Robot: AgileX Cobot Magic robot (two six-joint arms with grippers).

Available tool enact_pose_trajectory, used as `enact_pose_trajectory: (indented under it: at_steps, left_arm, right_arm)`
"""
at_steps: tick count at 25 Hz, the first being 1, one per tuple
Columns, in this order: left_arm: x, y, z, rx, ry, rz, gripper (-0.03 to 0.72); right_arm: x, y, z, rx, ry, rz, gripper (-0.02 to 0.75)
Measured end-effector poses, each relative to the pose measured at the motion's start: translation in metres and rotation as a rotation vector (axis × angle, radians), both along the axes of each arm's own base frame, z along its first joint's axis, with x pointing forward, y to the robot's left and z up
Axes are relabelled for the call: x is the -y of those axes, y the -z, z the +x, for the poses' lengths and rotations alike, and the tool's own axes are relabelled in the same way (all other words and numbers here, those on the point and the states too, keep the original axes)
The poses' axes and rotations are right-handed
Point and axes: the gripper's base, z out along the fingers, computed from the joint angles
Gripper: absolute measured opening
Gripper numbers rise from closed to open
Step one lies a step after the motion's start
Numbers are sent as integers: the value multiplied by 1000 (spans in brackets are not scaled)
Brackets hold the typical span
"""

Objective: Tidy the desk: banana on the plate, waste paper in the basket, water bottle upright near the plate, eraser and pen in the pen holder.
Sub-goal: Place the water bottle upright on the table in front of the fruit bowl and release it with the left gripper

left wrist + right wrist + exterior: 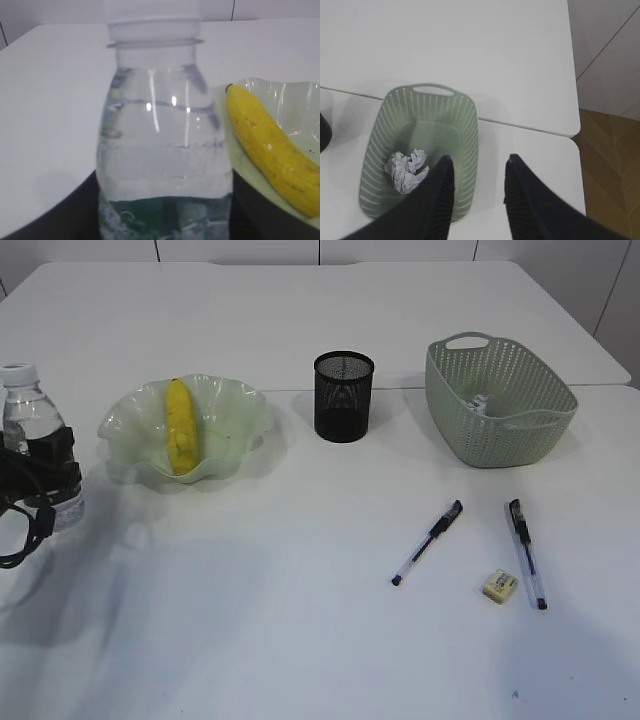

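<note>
The upright water bottle (30, 435) is clamped by the left gripper (40, 475) left of the plate (125, 425), while the right gripper (476, 167) is held partly open, empty, above the basket (375, 145).

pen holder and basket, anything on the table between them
Nothing. In the exterior view the table between the pen holder and the basket is bare; both pens and the eraser lie nearer the camera.

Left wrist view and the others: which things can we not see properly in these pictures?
- Left gripper: fingers hidden behind the water bottle in the left wrist view, cut by the frame edge in the exterior view.
- Waste paper: mostly hidden by the basket wall in the exterior view.
- Eraser: too small to read any marking.
</note>
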Motion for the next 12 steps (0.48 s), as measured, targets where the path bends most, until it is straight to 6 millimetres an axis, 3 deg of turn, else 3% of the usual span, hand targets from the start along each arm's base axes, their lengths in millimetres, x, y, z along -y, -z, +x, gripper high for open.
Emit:
enact_pose_trajectory:
  at_steps: [12]
  left_arm:
    - [0, -3, 15, 5, 6, 20, 368]
  right_arm:
    - [0, -1, 1, 16, -2, -6, 261]
